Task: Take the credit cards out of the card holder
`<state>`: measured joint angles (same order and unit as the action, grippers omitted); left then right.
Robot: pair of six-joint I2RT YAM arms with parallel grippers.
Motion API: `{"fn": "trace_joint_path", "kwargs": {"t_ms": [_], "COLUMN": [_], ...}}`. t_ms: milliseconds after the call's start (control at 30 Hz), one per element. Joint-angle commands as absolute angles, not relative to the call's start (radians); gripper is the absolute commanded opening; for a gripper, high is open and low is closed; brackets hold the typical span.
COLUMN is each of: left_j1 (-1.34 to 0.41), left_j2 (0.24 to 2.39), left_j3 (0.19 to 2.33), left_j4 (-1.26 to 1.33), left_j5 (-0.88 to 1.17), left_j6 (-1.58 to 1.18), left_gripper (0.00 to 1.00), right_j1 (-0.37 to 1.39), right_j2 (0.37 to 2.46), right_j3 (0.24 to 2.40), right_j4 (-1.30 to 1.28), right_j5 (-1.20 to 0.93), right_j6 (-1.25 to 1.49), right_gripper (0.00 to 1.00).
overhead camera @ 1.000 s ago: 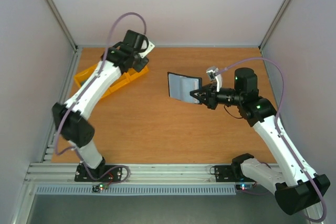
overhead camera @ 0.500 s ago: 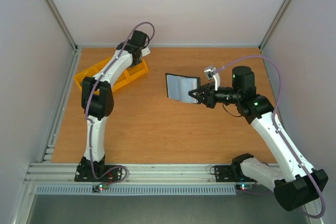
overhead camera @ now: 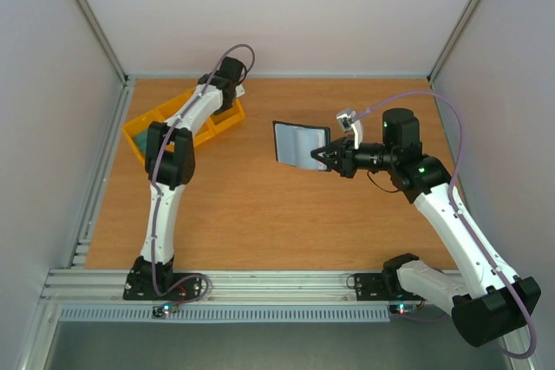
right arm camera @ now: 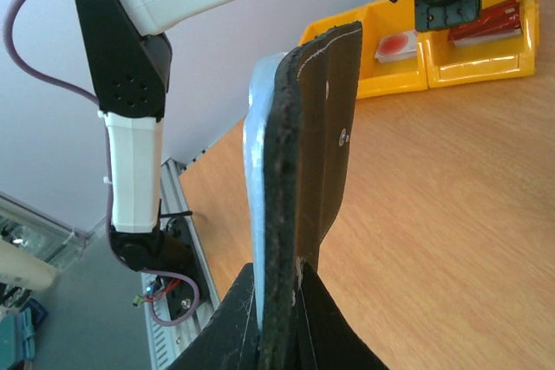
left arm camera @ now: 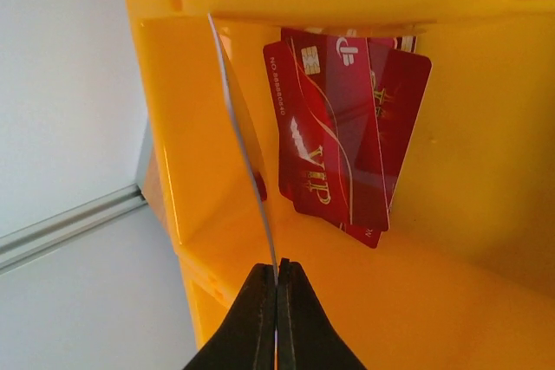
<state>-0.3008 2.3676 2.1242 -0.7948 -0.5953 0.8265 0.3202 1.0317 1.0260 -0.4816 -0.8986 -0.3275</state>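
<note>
left fingers (left arm camera: pixel 251 328) pinch card (left arm camera: pixel 249 140); right fingers (right arm camera: pixel 227 331) pinch card holder (right arm camera: pixel 316 127)

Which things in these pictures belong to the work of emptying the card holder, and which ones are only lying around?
Belong to the job: card holder in the right gripper; edge-on card in the left gripper; red credit cards and the yellow bin they lie in.
Only lying about: the other yellow bins; pale item with a red spot in one bin.

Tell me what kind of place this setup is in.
Probably a robot lab test cell: a wooden table boxed in by plain white panels, the left arm and right arm bolted to an aluminium rail, and yellow bins.
</note>
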Motion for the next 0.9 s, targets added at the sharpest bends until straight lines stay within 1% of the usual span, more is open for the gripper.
{"fn": "trace_joint_path", "kwargs": {"t_ms": [0,400,433,500,567,633,867], "left_j1": [-0.287,-0.276,-0.277,-0.277,-0.277,-0.277,-0.277], "left_j2": [2.395,2.442,2.449,2.456,2.451,2.442,2.372], "left_j3": [2.130,2.129,2.135,2.149,2.150,2.150,2.159], "left_j4": [-0.780,-0.705,-0.704,-0.710,-0.711,-0.712,-0.811], "left_j5": [-0.623,-0.665,-0.667,-0.667,-0.662,-0.657,-0.549], "left_j6": [0.822,0.904,0.913,0.917,0.917,0.920,0.868], "left_gripper": [0.00,0.00,0.03,0.18,0.37,0.50,0.70], "right_j1": [0.314,0.314,0.314,0.314,0.314,0.314,0.314], "right_j2": [1.020,1.013,1.013,1.014,1.012,1.010,1.008], "right_j3": [1.058,1.052,1.053,1.055,1.054,1.051,1.048], "right_j4": [-0.480,-0.477,-0.476,-0.475,-0.476,-0.476,-0.470], "right_j5": [-0.926,-0.941,-0.943,-0.950,-0.953,-0.954,-0.970], "right_j6": [-0.345,-0.345,-0.345,-0.343,-0.344,-0.344,-0.340], "right_gripper": [0.01,0.01,0.01,0.01,0.01,0.01,0.01]}}
